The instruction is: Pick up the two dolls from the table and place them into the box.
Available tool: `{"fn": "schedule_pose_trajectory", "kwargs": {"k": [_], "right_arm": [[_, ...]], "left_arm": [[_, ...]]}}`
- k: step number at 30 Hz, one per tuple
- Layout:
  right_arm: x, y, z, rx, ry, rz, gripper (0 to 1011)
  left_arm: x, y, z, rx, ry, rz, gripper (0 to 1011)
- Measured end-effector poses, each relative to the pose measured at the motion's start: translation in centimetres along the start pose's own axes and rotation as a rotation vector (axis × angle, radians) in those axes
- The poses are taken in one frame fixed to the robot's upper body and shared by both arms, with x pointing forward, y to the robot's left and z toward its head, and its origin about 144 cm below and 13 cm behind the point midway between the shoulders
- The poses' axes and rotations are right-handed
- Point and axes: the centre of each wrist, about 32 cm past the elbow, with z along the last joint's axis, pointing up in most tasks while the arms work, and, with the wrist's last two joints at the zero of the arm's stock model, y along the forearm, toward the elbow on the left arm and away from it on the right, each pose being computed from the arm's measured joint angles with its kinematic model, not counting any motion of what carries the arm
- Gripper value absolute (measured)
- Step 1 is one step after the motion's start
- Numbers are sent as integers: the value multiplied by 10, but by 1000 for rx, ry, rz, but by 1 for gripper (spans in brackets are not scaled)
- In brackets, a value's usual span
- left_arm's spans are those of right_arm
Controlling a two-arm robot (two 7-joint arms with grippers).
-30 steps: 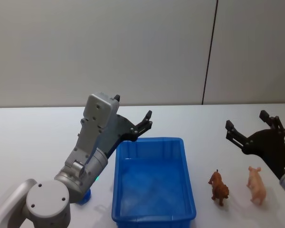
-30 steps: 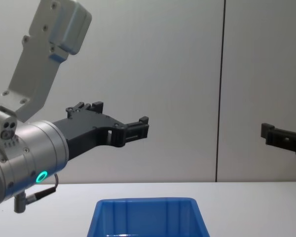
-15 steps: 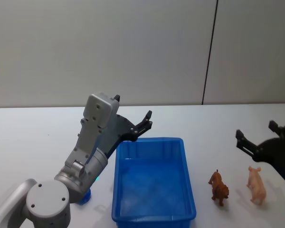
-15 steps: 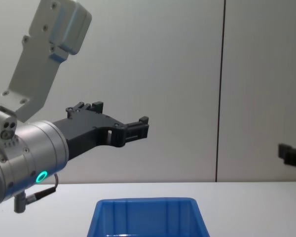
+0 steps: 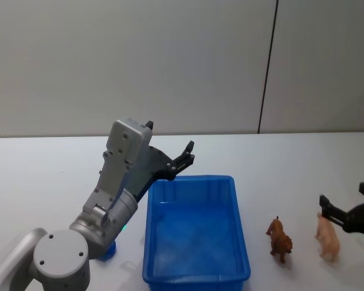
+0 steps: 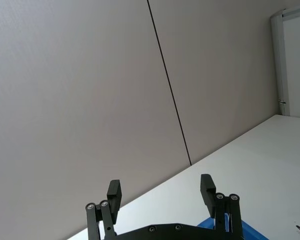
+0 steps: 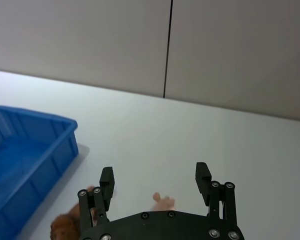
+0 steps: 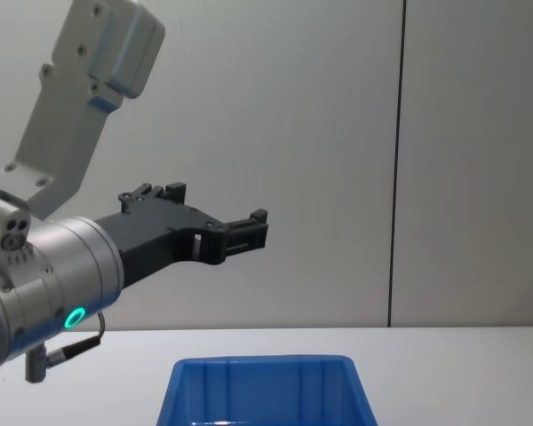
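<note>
My left arm (image 8: 53,275) is silver-grey with a green ring light (image 8: 75,318); my left gripper (image 6: 160,186) and right gripper (image 7: 155,173) are black, silver-screwed.

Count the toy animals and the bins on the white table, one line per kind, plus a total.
Toy animals: 2, a brown lion and a pink pig
Blue bin: 1
Total: 3

box (image 5: 194,179): open top | brown doll (image 5: 279,239) stands between box and pink doll (image 5: 329,240) (small gap)
</note>
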Motion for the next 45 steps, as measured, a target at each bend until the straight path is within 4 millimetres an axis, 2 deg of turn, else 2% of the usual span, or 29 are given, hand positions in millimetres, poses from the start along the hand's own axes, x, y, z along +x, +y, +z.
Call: {"fn": "schedule_pose_trajectory", "kwargs": {"k": [15, 40, 45], "right_arm": [[15, -8, -20, -142, 0, 38, 1001], [11, 7, -44, -267, 12, 74, 1001], [10, 10, -47, -287, 24, 81, 922]], "left_arm": [[0, 0, 0, 0, 0, 0, 1001], [0, 0, 0, 0, 0, 0, 1001], [0, 0, 0, 0, 0, 0, 1001]]}}
